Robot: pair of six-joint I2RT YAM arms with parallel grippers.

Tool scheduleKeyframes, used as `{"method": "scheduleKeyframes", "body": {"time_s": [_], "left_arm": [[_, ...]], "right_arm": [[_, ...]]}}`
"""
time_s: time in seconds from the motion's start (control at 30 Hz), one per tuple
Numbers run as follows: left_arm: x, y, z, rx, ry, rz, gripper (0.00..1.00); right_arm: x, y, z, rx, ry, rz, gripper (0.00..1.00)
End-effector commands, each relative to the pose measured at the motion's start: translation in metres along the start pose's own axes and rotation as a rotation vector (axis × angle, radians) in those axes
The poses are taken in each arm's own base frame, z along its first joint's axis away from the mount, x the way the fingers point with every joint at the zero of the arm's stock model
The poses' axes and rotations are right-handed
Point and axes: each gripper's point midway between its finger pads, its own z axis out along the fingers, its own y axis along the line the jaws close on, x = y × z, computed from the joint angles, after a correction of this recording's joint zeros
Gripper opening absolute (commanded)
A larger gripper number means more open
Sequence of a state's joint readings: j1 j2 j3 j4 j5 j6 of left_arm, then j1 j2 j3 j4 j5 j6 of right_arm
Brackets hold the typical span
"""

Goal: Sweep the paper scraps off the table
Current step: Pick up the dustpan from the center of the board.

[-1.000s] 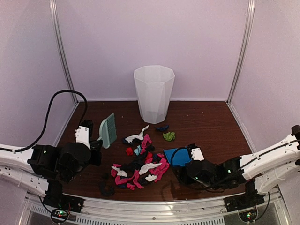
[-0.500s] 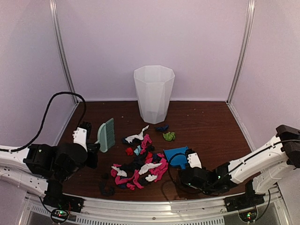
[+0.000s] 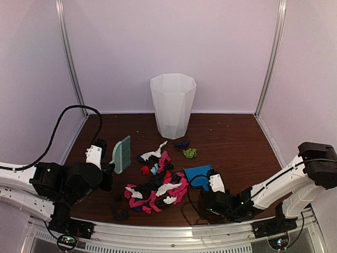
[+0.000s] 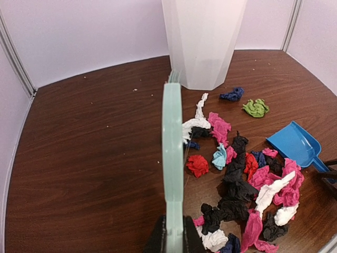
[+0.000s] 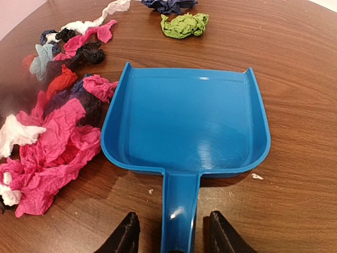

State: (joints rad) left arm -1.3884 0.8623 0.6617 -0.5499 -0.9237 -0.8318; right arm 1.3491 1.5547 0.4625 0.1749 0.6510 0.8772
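Note:
The paper scraps [image 3: 158,187] lie in a loose pile of pink, white, black and red wads on the table [image 3: 231,137], shown also in the left wrist view [image 4: 247,179] and the right wrist view [image 5: 52,142]. My left gripper [image 4: 172,234] is shut on the handle of the mint-green brush [image 4: 171,153], held on edge left of the pile [image 3: 122,154]. The blue dustpan [image 5: 184,121] rests flat just right of the pile [image 3: 197,175]. My right gripper [image 5: 171,234] straddles its handle, with a small gap on each side.
A tall white bin [image 3: 172,105] stands at the back centre. A green wad [image 3: 189,153] and a navy one [image 3: 182,143] lie apart behind the dustpan. One black scrap [image 3: 120,213] sits near the metal front rail [image 3: 174,237]. White walls close in three sides.
My right gripper's fingers have drawn in around the dustpan handle, and the right gripper has come down toward the table. The left gripper and brush have barely moved.

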Motion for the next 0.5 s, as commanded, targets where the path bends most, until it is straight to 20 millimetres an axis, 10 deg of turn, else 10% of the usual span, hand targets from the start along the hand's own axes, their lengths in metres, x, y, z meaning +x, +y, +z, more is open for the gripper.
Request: {"method": "scheduleKeyframes", "body": {"time_s": [0.0,0.47], "left_arm": [[-0.016,-0.014,-0.002,0.052,-0.024,-0.03,0.0],[0.013,-0.121,-0.005,0.508,0.115,0.118,0.0]], "right_arm": [[-0.002,-0.002,0.008,0.023,-0.034,-0.006,0.44],[-0.004,-0.028,0.0,0.102,-0.034,0.031,0.16]]}}
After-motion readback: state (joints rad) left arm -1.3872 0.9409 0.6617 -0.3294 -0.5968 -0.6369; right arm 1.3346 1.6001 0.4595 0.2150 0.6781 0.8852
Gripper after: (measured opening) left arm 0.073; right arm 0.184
